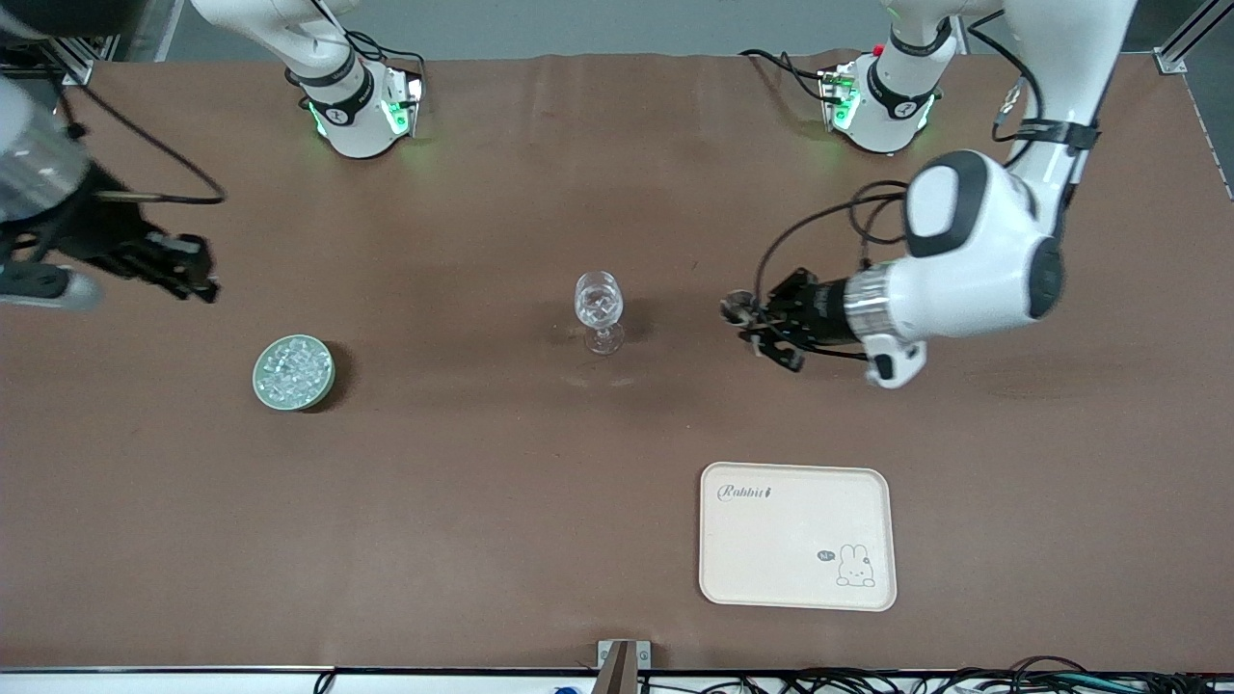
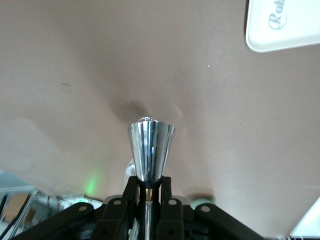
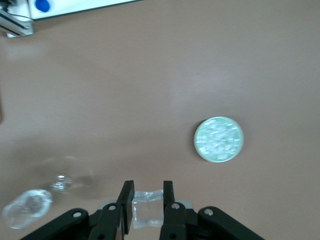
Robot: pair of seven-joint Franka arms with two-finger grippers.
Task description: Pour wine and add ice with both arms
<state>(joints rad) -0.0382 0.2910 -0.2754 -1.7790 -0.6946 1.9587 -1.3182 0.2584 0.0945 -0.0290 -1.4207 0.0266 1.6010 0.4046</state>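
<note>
Cream tray (image 1: 797,536) with a rabbit print lies nearest the front camera, toward the left arm's end of the table, nothing on it.

Farther from the camera, toward the right arm's end: a pale green dish (image 1: 262,390) heaped with ice (image 1: 292,370).

Wine glass (image 1: 599,310) stands upright mid-table, farther from the camera than the tray; some ice cubes show in its bowl.

Left gripper (image 1: 751,325) hangs over bare table beside the glass, toward the left arm's end. Fingers closed narrow on the stem of a shiny metal measuring cup (image 2: 150,150).

Right gripper (image 1: 196,278) is high over the table toward the right arm's end, above the dish. Fingers pinch one clear ice cube (image 3: 148,208) between them.
</note>
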